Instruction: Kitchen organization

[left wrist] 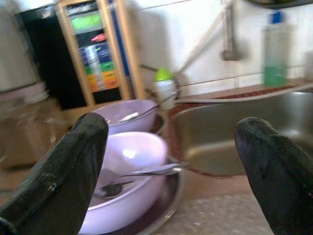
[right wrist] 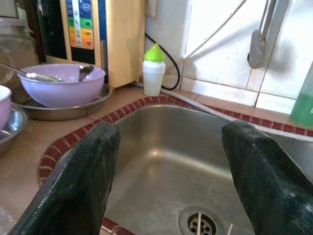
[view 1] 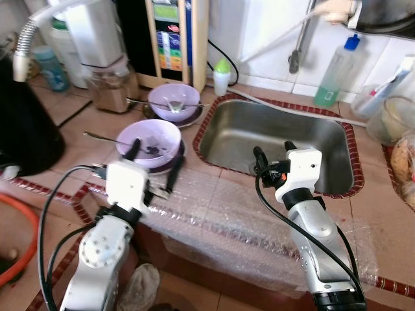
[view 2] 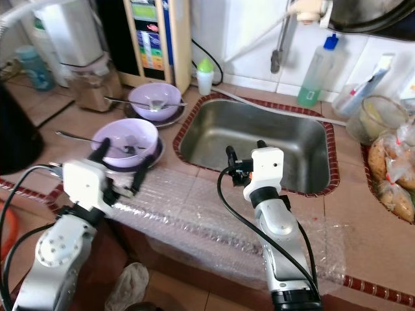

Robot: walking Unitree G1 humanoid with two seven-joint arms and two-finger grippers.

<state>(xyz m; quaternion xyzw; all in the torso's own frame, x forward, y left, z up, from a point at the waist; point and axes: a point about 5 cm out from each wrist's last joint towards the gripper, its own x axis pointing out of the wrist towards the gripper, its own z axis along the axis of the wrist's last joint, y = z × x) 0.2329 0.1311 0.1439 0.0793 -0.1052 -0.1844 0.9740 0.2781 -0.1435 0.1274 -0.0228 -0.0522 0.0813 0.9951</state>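
Note:
Two lilac bowls, each on a steel plate with a spoon in it, stand on the tiled counter left of the steel sink (view 1: 324, 162). The near bowl (view 1: 149, 139) is just ahead of my left gripper (view 1: 152, 165), which is open with nothing between its fingers. The far bowl (view 1: 174, 100) sits behind it by the wall. In the left wrist view the near bowl (left wrist: 129, 166) and its spoon (left wrist: 146, 172) lie between the fingers' line of sight. My right gripper (view 1: 274, 152) is open and hovers over the sink's front rim, facing the basin (right wrist: 166, 147).
Bubble wrap (view 1: 220, 214) covers the counter's front edge under both arms. A small green-capped bottle (view 1: 222, 76), a water unit (view 1: 175, 39) and a jar (view 1: 113, 87) line the back. A green soap bottle (view 1: 336, 71), a plastic tub (view 1: 395, 120) and bagged food (view 2: 389, 172) stand right of the sink.

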